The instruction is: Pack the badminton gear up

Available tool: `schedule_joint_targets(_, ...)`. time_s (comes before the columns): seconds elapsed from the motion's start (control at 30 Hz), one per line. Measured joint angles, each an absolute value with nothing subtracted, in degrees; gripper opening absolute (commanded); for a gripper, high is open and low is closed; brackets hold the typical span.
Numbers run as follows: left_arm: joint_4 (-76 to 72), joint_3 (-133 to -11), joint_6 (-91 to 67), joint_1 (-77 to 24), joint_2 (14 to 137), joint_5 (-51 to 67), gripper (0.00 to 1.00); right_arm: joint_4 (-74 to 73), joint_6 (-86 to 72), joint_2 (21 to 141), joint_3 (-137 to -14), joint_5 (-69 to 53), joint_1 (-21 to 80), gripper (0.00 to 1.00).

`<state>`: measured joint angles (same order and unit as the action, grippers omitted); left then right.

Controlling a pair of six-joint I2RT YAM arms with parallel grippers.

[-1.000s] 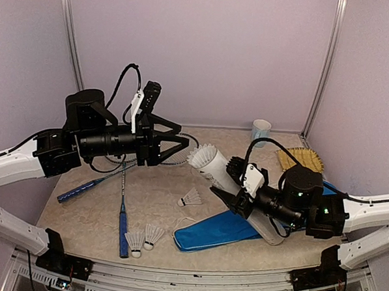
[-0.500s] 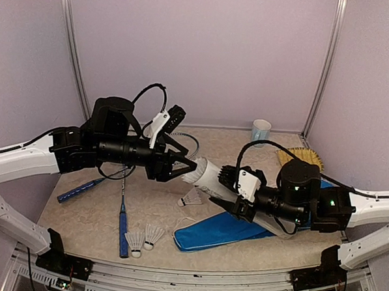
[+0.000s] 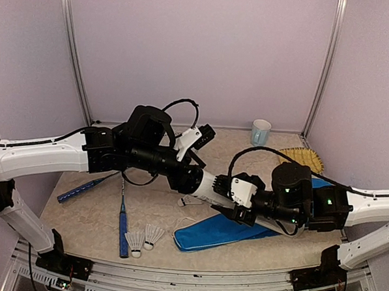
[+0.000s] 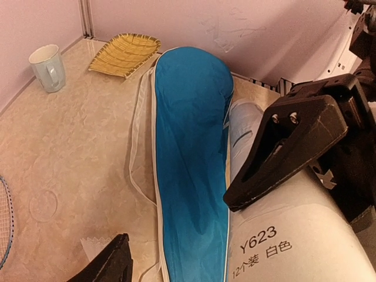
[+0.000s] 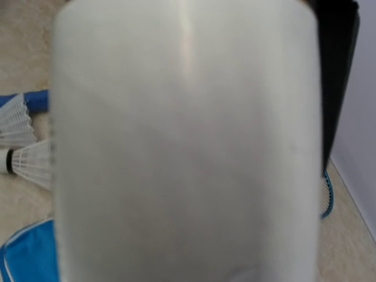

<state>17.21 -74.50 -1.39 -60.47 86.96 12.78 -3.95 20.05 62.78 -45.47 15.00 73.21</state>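
Right gripper [image 3: 236, 201] clamped on the long white tube [image 3: 213, 183], held mid-table above the blue cover [image 3: 209, 232], mouth toward 10 o'clock; left gripper [image 3: 198, 179], jaws apart, meets that mouth. Pushing off-axis could skew or dislodge the tube. Only the left wrist view shows its printed label [image 4: 261, 247] and the jaw gap.

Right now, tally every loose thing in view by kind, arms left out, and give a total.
Rackets: 2
Shuttlecocks: 3
Tube: 1
Racket cover: 1
Mug: 1
Woven tray: 1
Total: 9
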Motion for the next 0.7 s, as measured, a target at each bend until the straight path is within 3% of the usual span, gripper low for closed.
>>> schedule_joint_targets(0.37,11.97,-69.23,-1.61,-58.26,71.00,14.68,0.76,-1.61,17.63,62.02,-45.45,18.96,73.30,0.30)
schedule_joint_targets(0.53,8.97,-60.80,-5.04,-47.79,62.17,15.90,0.76,-1.65,16.10,61.98,-45.45,21.50,73.30,0.30)
schedule_joint_targets(0.7,9.96,-55.75,-8.08,-38.79,65.89,14.68,0.76,-2.48,14.37,61.98,-45.45,23.27,73.30,0.30)
